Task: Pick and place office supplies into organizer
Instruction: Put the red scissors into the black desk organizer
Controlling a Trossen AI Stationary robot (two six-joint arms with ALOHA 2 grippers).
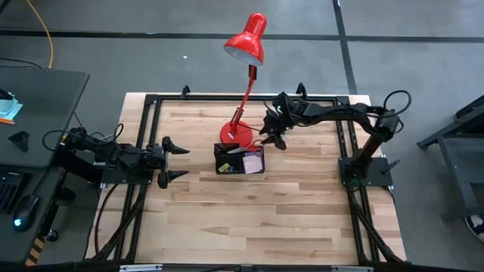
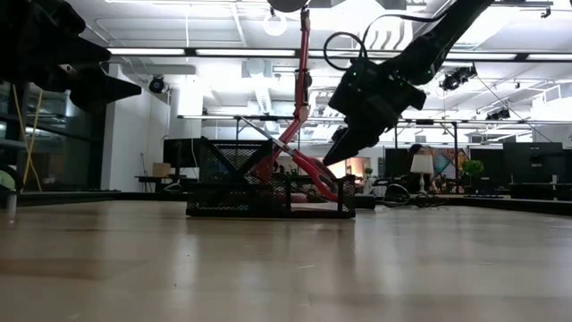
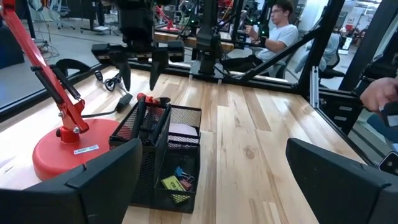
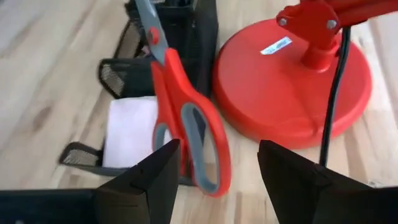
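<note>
Right gripper (image 4: 214, 171): two dark fingers (image 4: 152, 177), parted, nothing clamped between them. It hangs above the tabletop (image 1: 287, 219) at the organizer's lamp-side end, just off the red handles.

Scissors (image 4: 180, 106), one pair, red-handled with grey-lined loops: standing tilted in the organizer (image 4: 186, 37), blades pointing up over the tall mesh compartment, handles sticking out toward the right gripper. The lower handle loop lies just ahead of the right fingers and a little to one side of the gap; whether a finger touches it cannot be told.

Sticky-note pad (image 4: 130, 130), one seen in the right wrist view, pale, lying flat in a low mesh compartment beneath the scissor handles. The high view shows pink-purple paper in the same end of the organizer (image 1: 240, 161); the number of pads cannot be told.

Small coloured clips (image 3: 176, 180), several, yellow and blue among them, in the low front compartment; exact count cannot be told.

Organizer, one, black mesh, several compartments, standing mid-tabletop, just beside the lamp base.

Desk lamp (image 1: 243, 83), one, red, round base (image 4: 292, 81) next to the organizer, arm leaning away, shade past the tabletop's far edge.

Left gripper (image 1: 175, 159): fingers spread wide, empty, at the tabletop's left side, well apart from the organizer and pointing toward it.

Person (image 3: 277, 31), one, seated beyond the tabletop in the left wrist view.
</note>
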